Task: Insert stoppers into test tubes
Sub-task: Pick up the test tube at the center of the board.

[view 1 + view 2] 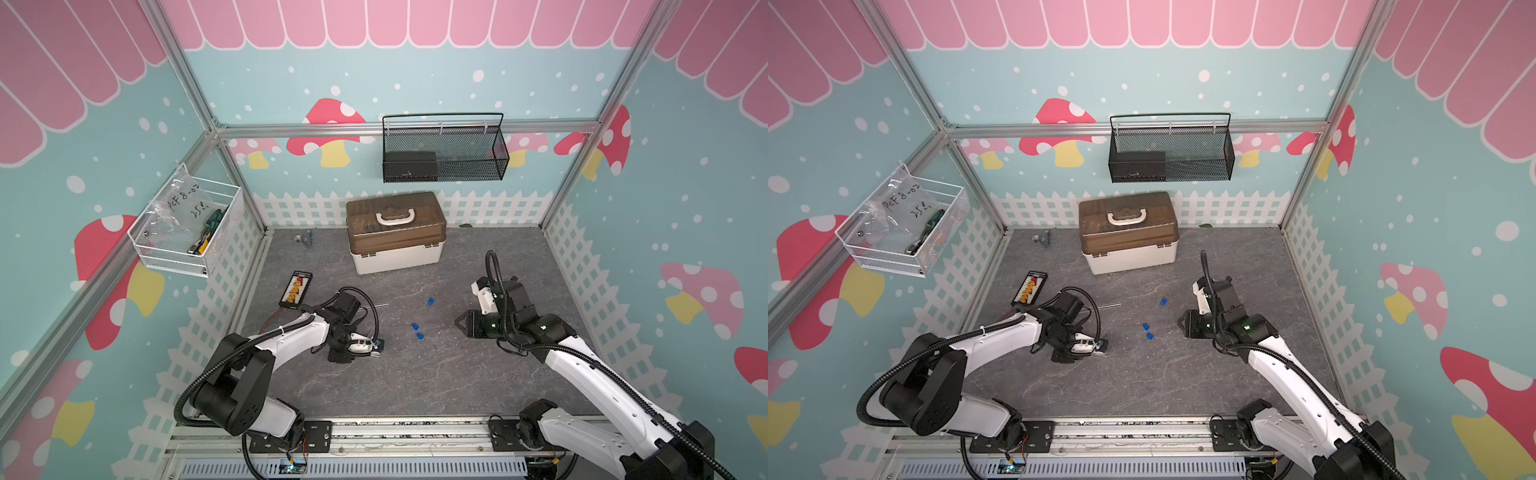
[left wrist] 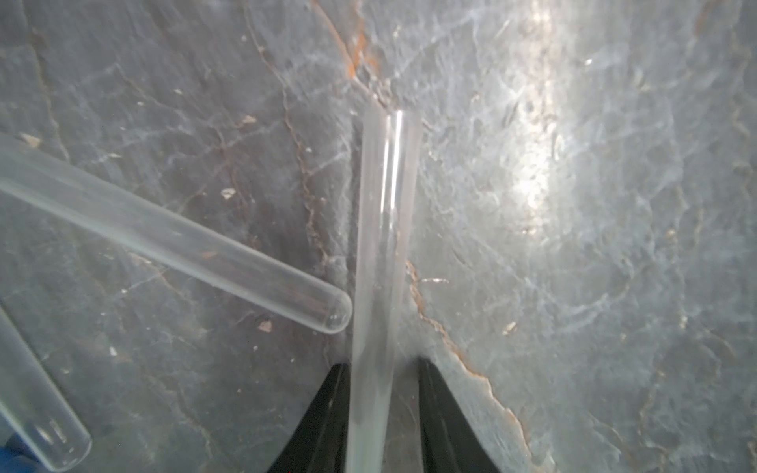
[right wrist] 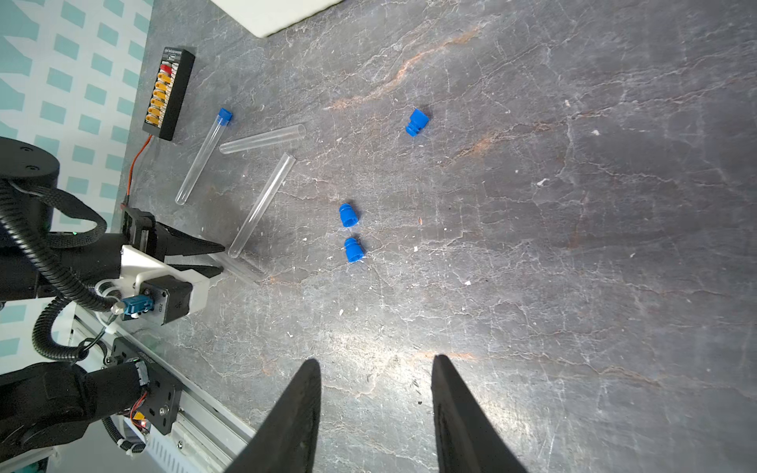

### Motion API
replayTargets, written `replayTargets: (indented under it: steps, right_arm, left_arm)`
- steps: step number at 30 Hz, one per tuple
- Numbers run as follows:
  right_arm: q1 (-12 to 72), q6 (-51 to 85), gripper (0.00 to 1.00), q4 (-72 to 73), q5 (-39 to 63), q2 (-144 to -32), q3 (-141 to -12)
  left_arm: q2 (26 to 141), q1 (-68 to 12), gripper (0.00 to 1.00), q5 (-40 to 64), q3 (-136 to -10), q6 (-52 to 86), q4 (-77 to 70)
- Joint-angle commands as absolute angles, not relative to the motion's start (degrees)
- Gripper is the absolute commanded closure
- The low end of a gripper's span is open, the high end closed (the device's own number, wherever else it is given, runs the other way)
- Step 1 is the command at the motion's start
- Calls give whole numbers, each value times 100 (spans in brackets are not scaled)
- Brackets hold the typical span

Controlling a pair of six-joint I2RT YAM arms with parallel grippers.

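Several clear test tubes lie on the grey table. One test tube (image 2: pixel 383 245) runs out between the fingers of my left gripper (image 2: pixel 383 364); one finger touches it and a narrow gap shows at the other. A second tube (image 2: pixel 196 245) ends just beside it. From the right wrist, my left gripper (image 3: pixel 223 259) is low at the near end of a tube (image 3: pixel 262 204); beyond lie another tube (image 3: pixel 262 140) and one tube capped with a blue stopper (image 3: pixel 225 115). Three loose stoppers (image 1: pixel 431 300) (image 1: pixel 414 326) (image 1: pixel 420 335) lie mid-table. My right gripper (image 3: pixel 377 360) (image 1: pixel 459 323) hovers open and empty to their right.
A black board with yellow connectors (image 1: pixel 296 289) lies left of the tubes. A brown-lidded toolbox (image 1: pixel 395 232) stands at the back. A black mesh basket (image 1: pixel 444 149) and a white wire basket (image 1: pixel 187 232) hang on the walls. A metal rail (image 1: pixel 415 432) runs along the front edge.
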State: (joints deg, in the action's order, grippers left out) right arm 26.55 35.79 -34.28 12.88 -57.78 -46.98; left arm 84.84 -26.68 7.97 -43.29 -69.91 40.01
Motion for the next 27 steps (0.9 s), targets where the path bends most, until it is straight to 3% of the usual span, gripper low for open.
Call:
replayTargets:
  steps: [1, 17, 27]
  right_arm:
    - [2619, 3489, 57, -3471, 1265, -5827, -4649]
    - [2619, 3454, 57, -3544, 1248, -5740, -4641]
    - [2619, 3463, 57, -3638, 1318, -5730, -4693]
  left_arm:
    - [8582, -2716, 67, 755, -4430, -7217, 4201]
    - [8523, -2771, 76, 597, -4301, -7183, 4045]
    - [7587, -2773, 82, 707, -4226, -6745, 4337]
